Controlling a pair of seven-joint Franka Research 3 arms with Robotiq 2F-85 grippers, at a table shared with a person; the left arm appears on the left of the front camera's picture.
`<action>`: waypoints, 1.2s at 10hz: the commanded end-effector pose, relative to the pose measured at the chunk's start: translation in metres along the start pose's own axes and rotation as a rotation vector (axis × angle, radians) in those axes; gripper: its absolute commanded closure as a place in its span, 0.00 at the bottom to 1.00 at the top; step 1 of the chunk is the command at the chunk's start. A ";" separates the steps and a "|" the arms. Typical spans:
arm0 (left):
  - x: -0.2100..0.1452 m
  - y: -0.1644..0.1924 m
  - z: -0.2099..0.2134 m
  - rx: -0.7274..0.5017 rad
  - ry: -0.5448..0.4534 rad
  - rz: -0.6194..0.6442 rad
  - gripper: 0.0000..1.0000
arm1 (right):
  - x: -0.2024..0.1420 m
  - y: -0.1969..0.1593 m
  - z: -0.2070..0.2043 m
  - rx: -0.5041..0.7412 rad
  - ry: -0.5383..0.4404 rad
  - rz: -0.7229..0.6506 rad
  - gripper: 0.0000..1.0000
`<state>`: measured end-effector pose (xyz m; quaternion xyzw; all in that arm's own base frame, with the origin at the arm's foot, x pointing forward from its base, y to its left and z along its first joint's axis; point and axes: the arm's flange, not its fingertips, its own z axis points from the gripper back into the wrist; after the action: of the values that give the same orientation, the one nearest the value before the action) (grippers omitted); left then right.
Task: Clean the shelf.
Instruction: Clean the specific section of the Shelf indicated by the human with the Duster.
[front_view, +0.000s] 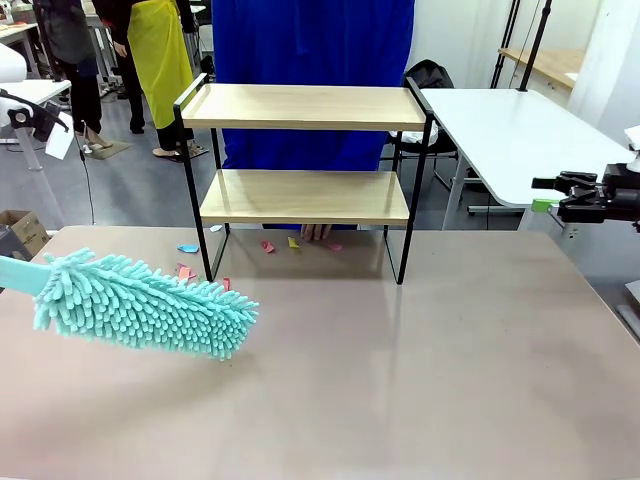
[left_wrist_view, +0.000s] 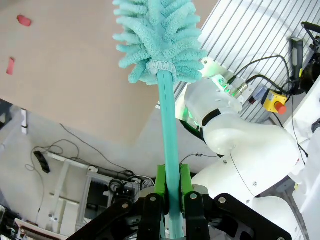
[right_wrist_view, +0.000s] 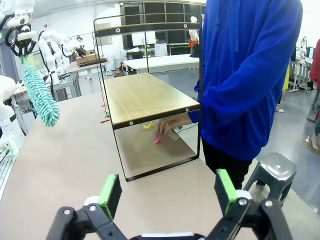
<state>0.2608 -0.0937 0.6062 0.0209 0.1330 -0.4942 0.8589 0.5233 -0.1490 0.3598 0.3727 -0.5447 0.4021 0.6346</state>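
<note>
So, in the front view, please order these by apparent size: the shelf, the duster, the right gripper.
Largest: shelf. Then duster, though it is nearer the camera. Smallest: right gripper.

**Table and shelf, with paper scraps on the tabletop**

The beige table (front_view: 430, 380) carries the shelf (front_view: 300, 107), which stands upright on thin black legs at the far middle, near the table's far edge. Its two light wood boards sit one above the other, with the lower board (front_view: 305, 196) raised off the tabletop. Small coloured scraps lie on the table around the shelf's feet. A blue scrap (front_view: 188, 248) and some red-pink bits (front_view: 184, 271) lie near the left front leg. A pink scrap (front_view: 267, 246) and a yellow scrap (front_view: 293, 242) lie beneath the lower board. A person's hand (front_view: 316, 231) rests on the table just beside the yellow scrap, at the far side.
</note>
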 end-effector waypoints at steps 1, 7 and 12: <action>-0.001 -0.003 -0.002 0.002 -0.020 0.014 0.87 | 0.005 0.000 -0.002 -0.006 0.024 -0.010 0.00; -0.001 -0.003 -0.002 0.002 -0.020 0.014 0.87 | 0.005 0.000 -0.002 -0.006 0.024 -0.010 0.00; -0.001 -0.003 -0.002 0.002 -0.020 0.014 0.87 | 0.005 0.000 -0.002 -0.006 0.024 -0.010 0.00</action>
<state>0.2608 -0.0937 0.6062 0.0209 0.1330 -0.4942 0.8589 0.5233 -0.1490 0.3598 0.3727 -0.5447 0.4021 0.6346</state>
